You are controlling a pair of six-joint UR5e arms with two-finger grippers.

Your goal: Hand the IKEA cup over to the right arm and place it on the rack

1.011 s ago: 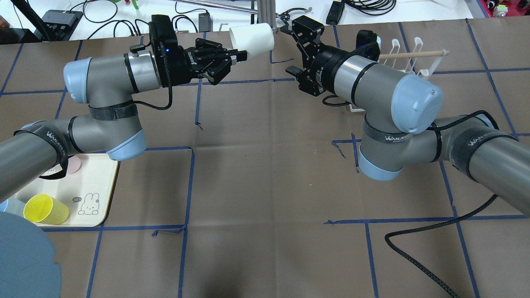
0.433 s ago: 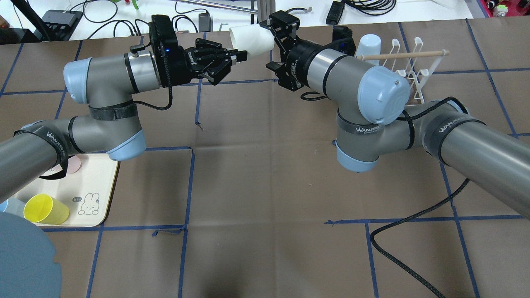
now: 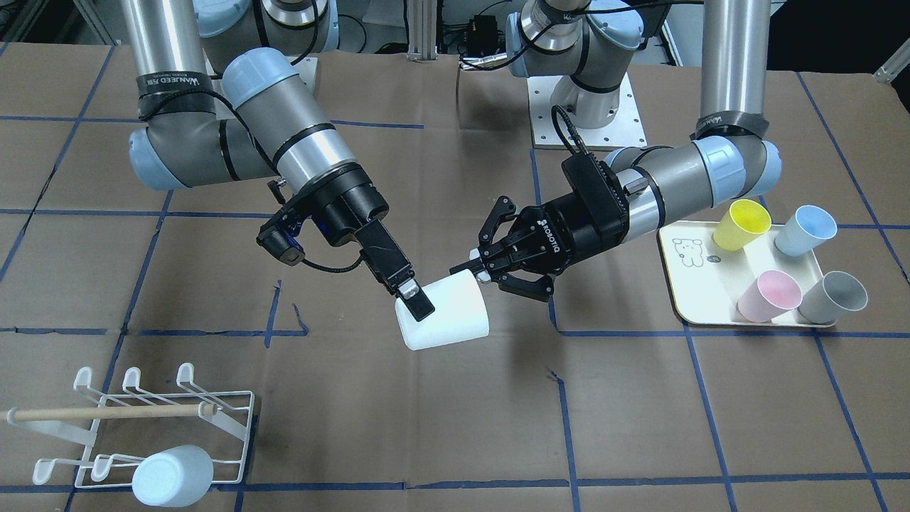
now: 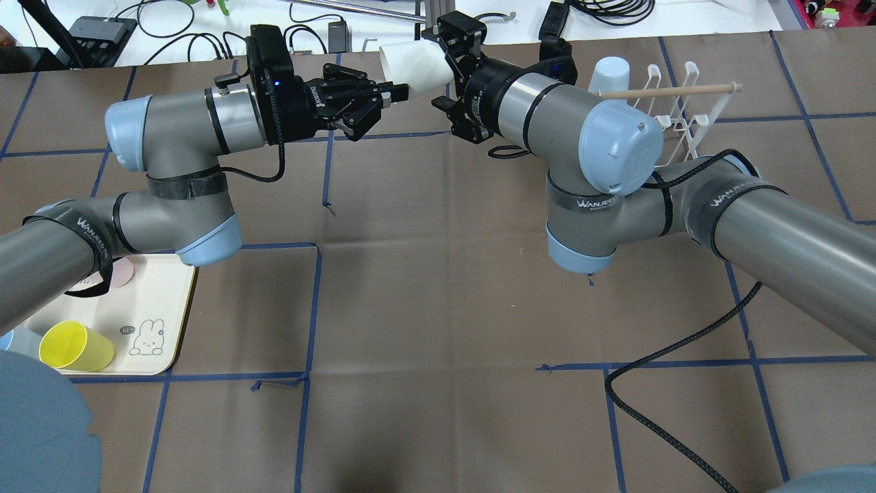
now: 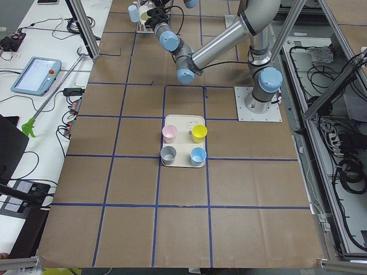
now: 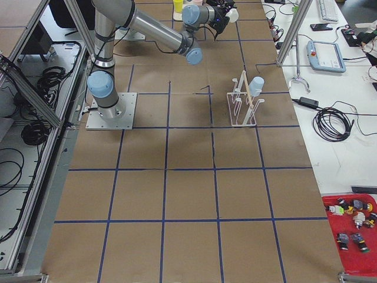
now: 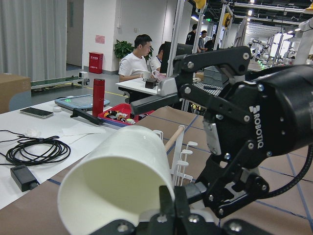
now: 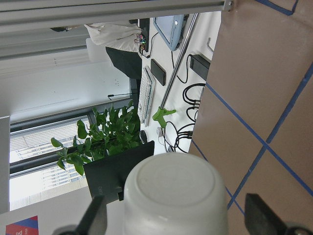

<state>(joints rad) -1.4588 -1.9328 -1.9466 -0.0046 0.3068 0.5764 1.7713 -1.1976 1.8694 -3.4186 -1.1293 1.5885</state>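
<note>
The white IKEA cup is held sideways above the table. My left gripper is shut on its rim; in the overhead view the left gripper holds the cup near the table's far edge. My right gripper is open, its jaws either side of the cup's closed end. The right wrist view shows the cup's base centred between the fingers, with gaps on both sides. The white wire rack with its wooden dowel stands on the right arm's side.
A pale blue cup hangs on the rack. A cream tray on the left arm's side holds yellow, blue, pink and grey cups. A black cable hangs from the right arm.
My right arm has swung left toward the cup; its open gripper now straddles the cup's closed end. The left arm and cup have stayed still.
</note>
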